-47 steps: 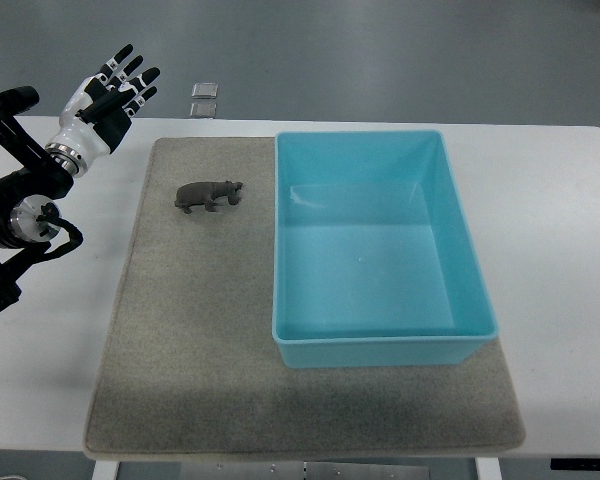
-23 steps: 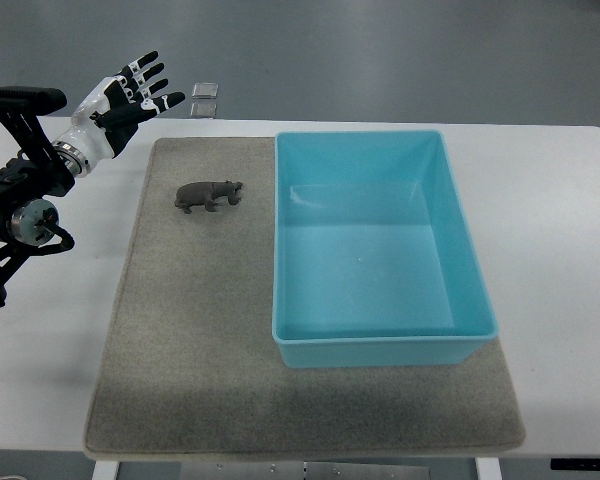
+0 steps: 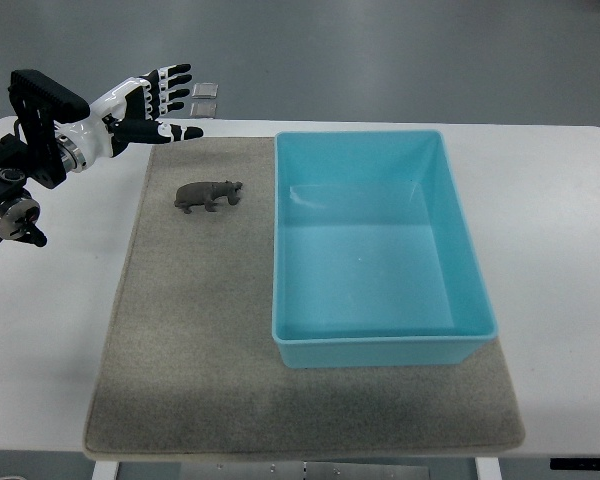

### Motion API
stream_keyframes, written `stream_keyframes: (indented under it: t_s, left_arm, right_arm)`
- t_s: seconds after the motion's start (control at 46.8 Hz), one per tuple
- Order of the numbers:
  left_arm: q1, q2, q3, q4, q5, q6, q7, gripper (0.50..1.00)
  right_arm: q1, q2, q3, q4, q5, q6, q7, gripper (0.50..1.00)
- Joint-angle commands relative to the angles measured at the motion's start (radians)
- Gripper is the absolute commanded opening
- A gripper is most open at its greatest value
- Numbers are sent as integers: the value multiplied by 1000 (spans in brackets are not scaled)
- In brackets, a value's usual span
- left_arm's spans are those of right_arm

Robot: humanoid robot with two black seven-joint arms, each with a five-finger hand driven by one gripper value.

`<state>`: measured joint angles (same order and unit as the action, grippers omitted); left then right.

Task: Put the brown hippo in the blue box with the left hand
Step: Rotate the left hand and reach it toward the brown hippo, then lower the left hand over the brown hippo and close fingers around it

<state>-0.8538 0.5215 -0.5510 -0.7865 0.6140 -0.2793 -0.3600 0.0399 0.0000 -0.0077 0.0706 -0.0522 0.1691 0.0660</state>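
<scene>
The robot is in the reaching step. The left hand point(image 3: 150, 103) hovers over the far left corner of the grey mat point(image 3: 190, 360), with its fingers spread wide and holding nothing. The brown hippo point(image 3: 208, 195) stands on the mat, a little nearer than the hand and just beside the left wall of the blue box point(image 3: 380, 348), not touching it. The next move probably needs the hand to come down over the hippo and close around its body. The right arm is not visible.
</scene>
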Motion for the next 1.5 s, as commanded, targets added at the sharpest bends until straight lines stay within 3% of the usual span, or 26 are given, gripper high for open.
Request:
stream_keyframes:
  t_s: [0.0,0.363,0.705,0.962,1.069,1.475]
  left_arm:
    - [-13,15,2,0,4,-9,7,996]
    - [-31,17,17,-5,30,25,13,994]
    - [-47,17,33,-8,315,26,12,981]
    - [-54,29,34,-80,576,26,10,956]
    - [-56,48,34,-85,630,26,9,934]
    - [-56,55,34,-83,756,29,12,932]
  right_arm:
    - [0,0,0,0,0,0,0,936]
    - [0,0,0,0,0,0,0,936]
    - [0,0,0,0,0,0,0,936]
    - [0,0,0,0,0,0,0,936]
    - [0,0,0,0,0,1,0,936]
    - [0,0,0,0,0,1,0,936]
